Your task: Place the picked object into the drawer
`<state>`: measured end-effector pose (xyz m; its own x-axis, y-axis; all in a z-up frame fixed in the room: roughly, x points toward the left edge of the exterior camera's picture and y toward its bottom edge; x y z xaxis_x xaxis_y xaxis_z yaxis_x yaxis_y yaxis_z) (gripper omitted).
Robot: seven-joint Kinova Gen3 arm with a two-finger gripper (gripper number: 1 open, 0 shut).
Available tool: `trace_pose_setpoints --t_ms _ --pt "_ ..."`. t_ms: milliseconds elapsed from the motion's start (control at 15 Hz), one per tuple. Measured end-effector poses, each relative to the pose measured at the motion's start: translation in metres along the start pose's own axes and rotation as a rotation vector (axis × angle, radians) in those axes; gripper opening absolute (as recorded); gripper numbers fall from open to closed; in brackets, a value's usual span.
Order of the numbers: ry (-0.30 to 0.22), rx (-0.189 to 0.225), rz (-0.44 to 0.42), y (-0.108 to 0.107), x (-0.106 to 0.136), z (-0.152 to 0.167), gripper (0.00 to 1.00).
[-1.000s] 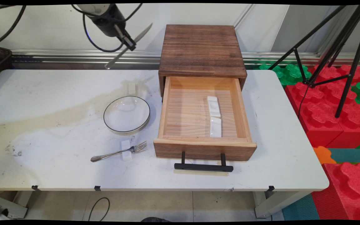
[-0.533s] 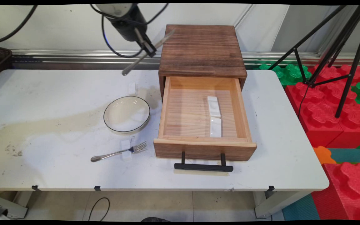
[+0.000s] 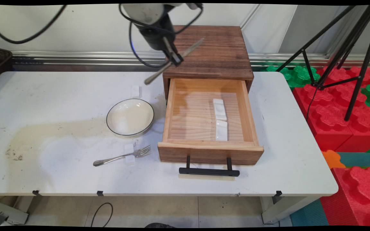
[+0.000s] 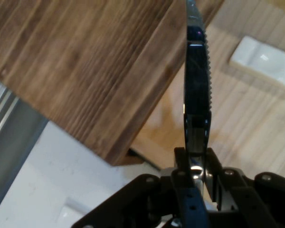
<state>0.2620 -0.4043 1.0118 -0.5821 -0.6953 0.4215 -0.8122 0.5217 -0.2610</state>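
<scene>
Rightward since a second ago, I am carrying the knife (image 3: 173, 61) from left of the wooden cabinet (image 3: 208, 53) to above its front-left corner. My tool (image 3: 176, 60) is clamping it mid-length, tilted, behind the open drawer (image 3: 191, 118) on the worktop (image 3: 59, 173). I am judging it wise to be keeping it raised and clear of the two white rests (image 3: 220, 119).

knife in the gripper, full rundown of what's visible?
The silver metal table knife is clamped by the black two-finger gripper about midway along its length. It hangs tilted in the air, handle end low toward the white table, blade end raised over the dark brown wooden cabinet top. In the hand view the blade shows a serrated edge and points out over the open light wooden drawer. Only the fingers touch it.
</scene>
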Motion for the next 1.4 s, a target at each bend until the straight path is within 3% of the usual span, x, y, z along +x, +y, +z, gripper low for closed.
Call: trace_pose_setpoints --t_ms 800,1400 --pt "0.001 -0.083 0.09 0.058 0.05 0.069 0.0" --pt "-0.001 -0.137 0.132 0.077 0.054 0.134 0.0"
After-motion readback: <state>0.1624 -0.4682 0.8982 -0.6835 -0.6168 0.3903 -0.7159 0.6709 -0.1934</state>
